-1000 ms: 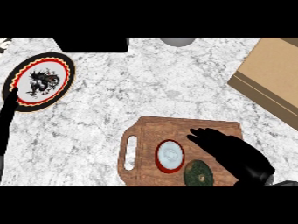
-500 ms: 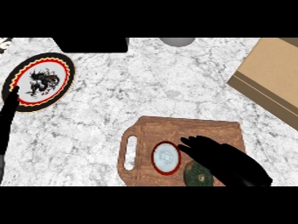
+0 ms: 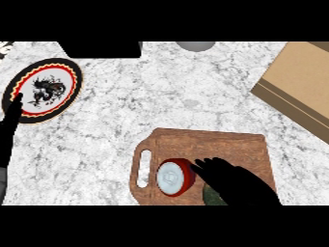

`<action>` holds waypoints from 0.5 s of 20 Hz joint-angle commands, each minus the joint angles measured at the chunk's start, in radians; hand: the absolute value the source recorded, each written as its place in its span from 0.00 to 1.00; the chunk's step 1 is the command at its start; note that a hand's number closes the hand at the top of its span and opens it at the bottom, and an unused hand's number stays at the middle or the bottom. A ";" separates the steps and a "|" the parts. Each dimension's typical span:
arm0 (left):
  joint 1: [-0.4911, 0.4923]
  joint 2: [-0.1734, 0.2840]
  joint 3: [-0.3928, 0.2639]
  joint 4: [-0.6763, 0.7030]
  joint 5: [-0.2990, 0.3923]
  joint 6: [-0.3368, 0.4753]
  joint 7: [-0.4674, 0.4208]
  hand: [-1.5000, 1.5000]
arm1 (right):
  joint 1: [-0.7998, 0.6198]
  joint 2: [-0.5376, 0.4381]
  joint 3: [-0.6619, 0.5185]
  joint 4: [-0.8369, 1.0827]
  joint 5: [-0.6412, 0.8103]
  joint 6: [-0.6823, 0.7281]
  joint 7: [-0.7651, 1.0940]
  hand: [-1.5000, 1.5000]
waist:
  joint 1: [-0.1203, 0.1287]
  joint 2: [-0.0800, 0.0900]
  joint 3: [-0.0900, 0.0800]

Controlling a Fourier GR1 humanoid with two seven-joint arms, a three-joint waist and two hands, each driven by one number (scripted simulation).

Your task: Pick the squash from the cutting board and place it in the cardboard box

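**Mia:** Wooden cutting board (image 3: 217, 144), brown, sits at the near edge of the marble counter (image 3: 159, 91), toward the right. Its handle slot is on its left end.

**Ben:** Where is the squash?

**Mia:** The dark green squash (image 3: 212, 195) lies on the board's near edge. Only a small bit shows. The right hand (image 3: 231, 181) is on top of it and hides most of it.

**Ben:** Is the hand closed on it?

**Mia:** The black fingers reach past the squash to a round red thing, but I cannot tell if they hold it.

**Ben:** What is the round red thing?

**Mia:** A red container (image 3: 174, 176) with a pale top. It stands on the board, just left of the hand, touching the fingertips.

**Ben:** And the box?

**Mia:** The cardboard box (image 3: 309, 87) is at the right edge of the counter, well apart from the board.

**Ben:** The other hand?

**Mia:** The left hand (image 3: 3, 140) rests at the left edge, fingers straight. Its tips lie over the rim of a plate (image 3: 49, 89) with a red and black border.
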 commanded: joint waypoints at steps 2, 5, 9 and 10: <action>-0.001 -0.014 0.026 0.012 -0.027 -0.021 -0.027 0.50 | -0.042 0.094 0.009 0.101 0.072 0.002 0.023 0.00 | 0.002 0.000 0.000; 0.013 -0.033 0.026 -0.004 -0.040 -0.003 -0.014 0.50 | 0.018 0.039 0.037 0.148 0.170 -0.153 -0.073 1.00 | 0.001 0.000 0.000; 0.031 0.000 0.063 0.026 -0.021 -0.045 -0.072 0.50 | -0.057 0.109 0.020 0.166 0.230 -0.244 -0.070 1.00 | 0.004 0.001 0.000; 0.009 -0.028 0.055 0.072 -0.034 -0.026 -0.105 0.50 | -0.063 0.066 -0.034 0.169 0.216 -0.270 -0.127 1.00 | 0.001 0.001 0.000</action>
